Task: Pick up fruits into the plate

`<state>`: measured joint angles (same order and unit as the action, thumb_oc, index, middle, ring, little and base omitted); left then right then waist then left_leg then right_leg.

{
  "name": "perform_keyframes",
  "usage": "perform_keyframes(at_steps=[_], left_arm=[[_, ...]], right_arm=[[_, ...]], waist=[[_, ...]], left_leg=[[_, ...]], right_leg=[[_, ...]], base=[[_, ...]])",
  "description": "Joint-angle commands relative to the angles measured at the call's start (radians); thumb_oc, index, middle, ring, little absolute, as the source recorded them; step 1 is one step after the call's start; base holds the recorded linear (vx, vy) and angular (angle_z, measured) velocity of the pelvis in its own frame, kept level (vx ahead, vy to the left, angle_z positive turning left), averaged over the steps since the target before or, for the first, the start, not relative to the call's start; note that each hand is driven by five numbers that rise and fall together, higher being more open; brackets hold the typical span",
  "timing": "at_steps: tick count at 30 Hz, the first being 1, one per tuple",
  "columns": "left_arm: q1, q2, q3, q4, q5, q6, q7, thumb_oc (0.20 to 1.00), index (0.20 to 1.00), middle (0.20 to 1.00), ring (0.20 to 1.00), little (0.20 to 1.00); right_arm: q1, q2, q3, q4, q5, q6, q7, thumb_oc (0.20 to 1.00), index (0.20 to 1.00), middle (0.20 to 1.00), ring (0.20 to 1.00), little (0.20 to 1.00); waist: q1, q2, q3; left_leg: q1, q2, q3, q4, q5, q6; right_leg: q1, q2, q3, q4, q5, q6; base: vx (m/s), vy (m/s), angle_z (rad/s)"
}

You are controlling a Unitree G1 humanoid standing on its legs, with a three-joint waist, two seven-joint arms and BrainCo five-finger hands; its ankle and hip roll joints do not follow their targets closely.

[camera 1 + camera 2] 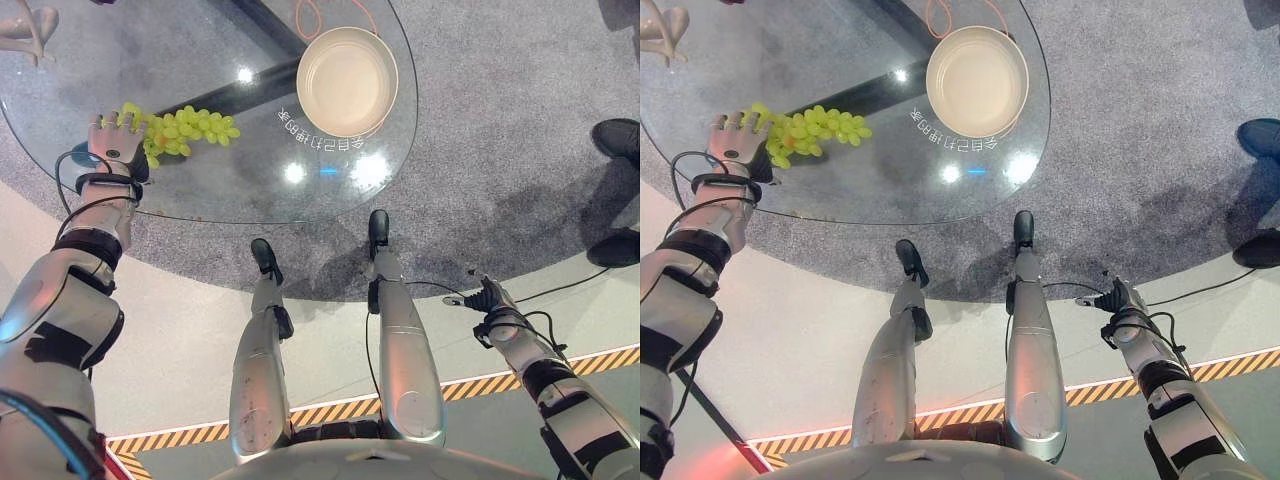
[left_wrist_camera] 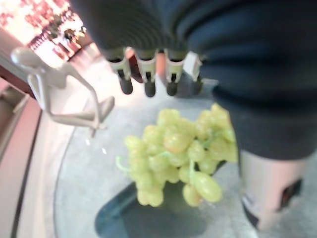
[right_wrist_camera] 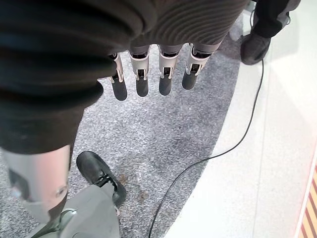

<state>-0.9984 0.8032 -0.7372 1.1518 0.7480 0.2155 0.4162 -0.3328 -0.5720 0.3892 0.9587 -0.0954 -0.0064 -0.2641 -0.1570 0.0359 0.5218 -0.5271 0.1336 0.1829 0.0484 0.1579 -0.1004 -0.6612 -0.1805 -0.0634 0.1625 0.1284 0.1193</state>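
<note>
On the round glass table (image 1: 200, 195), near its left edge, lies a bunch of green grapes (image 1: 185, 130): pale yellow-green, oval berries packed closely on thin green stems, a few hanging loose at the fringe, the cluster stretched out toward the table's middle. Well above its left end hovers the left hand (image 1: 112, 140), fingers (image 2: 145, 74) straight and relaxed above the fruit, thumb apart, nothing clasped; no fingertip touches a berry. Well apart from the grapes, on the far right part of the table, stands a cream plate (image 1: 312, 95), shallow and round with a raised rim, holding nothing. Between grapes and plate, bright spots of lamp light and a line of pale lettering on the glass. On the far left part of the tabletop, a pale figurine (image 2: 59, 94) with thin limbs. At the lower right, off the table and higher than its top, hangs the right hand (image 1: 1118, 300), fingers (image 3: 141, 74) straight and slack, holding nothing. Beneath the glass, a dark crossbar and grey carpet (image 1: 480, 150); nearer, a pale smooth floor (image 1: 180, 340) edged by a yellow-and-black striped band (image 1: 330, 410). At the right rim of the carpet, a person's dark shoes (image 1: 615, 140).
</note>
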Motion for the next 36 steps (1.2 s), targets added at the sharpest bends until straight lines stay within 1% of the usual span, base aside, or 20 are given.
perform_keyframes(at_steps=[1,3,5,8,11,14,23,26,31,33,34,36], left_arm=[[-0.013,0.097,0.088,0.050,-0.012,0.089,0.099,1.000,1.000,1.000,1.000,1.000],[-0.016,0.091,0.112,0.060,-0.051,0.081,0.129,1.000,1.000,1.000,1.000,1.000],[-0.022,0.083,0.141,0.063,-0.100,0.097,0.199,1.000,1.000,1.000,1.000,1.000],[-0.042,0.078,0.167,0.060,-0.136,0.117,0.237,1.000,1.000,1.000,1.000,1.000],[-0.065,0.075,0.188,0.064,-0.159,0.102,0.272,1.000,1.000,1.000,1.000,1.000],[-0.086,0.074,0.190,0.065,-0.158,0.082,0.279,1.000,1.000,1.000,1.000,1.000],[-0.130,0.069,0.150,0.071,-0.104,0.014,0.245,1.000,1.000,1.000,1.000,1.000],[-0.142,0.066,0.125,0.087,-0.077,-0.034,0.214,1.000,1.000,1.000,1.000,1.000],[-0.150,0.061,0.071,0.107,-0.071,-0.101,0.136,1.000,1.000,1.000,1.000,1.000],[-0.152,0.062,0.052,0.102,-0.078,-0.107,0.096,1.000,1.000,1.000,1.000,1.000],[-0.156,0.064,0.037,0.101,-0.080,-0.111,0.059,1.000,1.000,1.000,1.000,1.000],[-0.152,0.066,0.022,0.097,-0.089,-0.106,0.023,1.000,1.000,1.000,1.000,1.000]], right_arm=[[0.047,-0.045,0.015,-0.031,0.038,0.007,-0.025,1.000,1.000,1.000,1.000,1.000],[0.049,-0.044,0.019,-0.032,0.035,0.006,-0.026,1.000,1.000,1.000,1.000,1.000],[0.050,-0.041,0.027,-0.040,0.034,0.011,-0.025,1.000,1.000,1.000,1.000,1.000],[0.054,-0.036,0.034,-0.042,0.037,0.004,-0.028,1.000,1.000,1.000,1.000,1.000],[0.054,-0.029,0.041,-0.043,0.042,0.001,-0.030,1.000,1.000,1.000,1.000,1.000],[0.062,-0.026,0.047,-0.046,0.049,-0.006,-0.037,1.000,1.000,1.000,1.000,1.000],[0.064,-0.024,0.046,-0.061,0.050,-0.008,-0.051,1.000,1.000,1.000,1.000,1.000],[0.060,-0.026,0.044,-0.064,0.051,-0.009,-0.054,1.000,1.000,1.000,1.000,1.000],[0.056,-0.036,0.037,-0.073,0.049,-0.008,-0.057,1.000,1.000,1.000,1.000,1.000],[0.055,-0.041,0.035,-0.078,0.051,-0.011,-0.059,1.000,1.000,1.000,1.000,1.000],[0.055,-0.044,0.032,-0.085,0.051,-0.008,-0.061,1.000,1.000,1.000,1.000,1.000],[0.058,-0.050,0.027,-0.098,0.052,-0.006,-0.063,1.000,1.000,1.000,1.000,1.000]], waist=[[-0.022,-0.038,-0.002],[-0.023,-0.041,-0.002],[-0.024,-0.047,-0.002],[-0.025,-0.055,-0.002],[-0.026,-0.066,-0.002],[-0.027,-0.074,-0.002],[-0.039,-0.086,-0.002],[-0.044,-0.088,-0.002],[-0.055,-0.082,-0.002],[-0.058,-0.080,-0.002],[-0.060,-0.078,-0.002],[-0.063,-0.076,-0.002]], left_leg=[[-0.113,-0.106,0.014,0.196,-0.160,0.038],[-0.127,-0.106,0.015,0.203,-0.160,0.038],[-0.137,-0.105,0.013,0.209,-0.160,0.039],[-0.145,-0.104,0.013,0.214,-0.161,0.040],[-0.154,-0.103,0.013,0.222,-0.164,0.040],[-0.159,-0.102,0.013,0.228,-0.169,0.041],[-0.169,-0.096,0.021,0.243,-0.180,0.042],[-0.175,-0.095,0.025,0.249,-0.182,0.042],[-0.184,-0.096,0.031,0.255,-0.186,0.044],[-0.189,-0.096,0.034,0.259,-0.187,0.044],[-0.191,-0.096,0.036,0.259,-0.188,0.044],[-0.193,-0.098,0.038,0.261,-0.189,0.045]], right_leg=[[-0.021,0.080,-0.024,0.076,-0.109,-0.032],[-0.033,0.083,-0.022,0.081,-0.111,-0.034],[-0.043,0.087,-0.018,0.090,-0.114,-0.036],[-0.050,0.089,-0.014,0.095,-0.115,-0.036],[-0.058,0.092,-0.011,0.099,-0.115,-0.037],[-0.063,0.093,-0.010,0.103,-0.115,-0.036],[-0.074,0.092,-0.009,0.106,-0.107,-0.030],[-0.081,0.090,-0.007,0.106,-0.102,-0.028],[-0.095,0.086,-0.001,0.106,-0.094,-0.025],[-0.101,0.085,0.002,0.105,-0.090,-0.023],[-0.102,0.084,0.004,0.103,-0.090,-0.022],[-0.105,0.083,0.007,0.101,-0.086,-0.021]], base=[[0.01,0.041,0.01],[0.00,0.035,0.00],[0.00,0.000,0.00],[0.00,0.000,0.00],[0.00,0.000,0.00],[0.01,-0.009,0.02],[0.00,0.000,0.00],[0.00,0.000,0.00],[0.01,0.021,0.00],[0.02,0.029,-0.04],[0.02,0.032,-0.02],[0.03,0.030,0.00]])
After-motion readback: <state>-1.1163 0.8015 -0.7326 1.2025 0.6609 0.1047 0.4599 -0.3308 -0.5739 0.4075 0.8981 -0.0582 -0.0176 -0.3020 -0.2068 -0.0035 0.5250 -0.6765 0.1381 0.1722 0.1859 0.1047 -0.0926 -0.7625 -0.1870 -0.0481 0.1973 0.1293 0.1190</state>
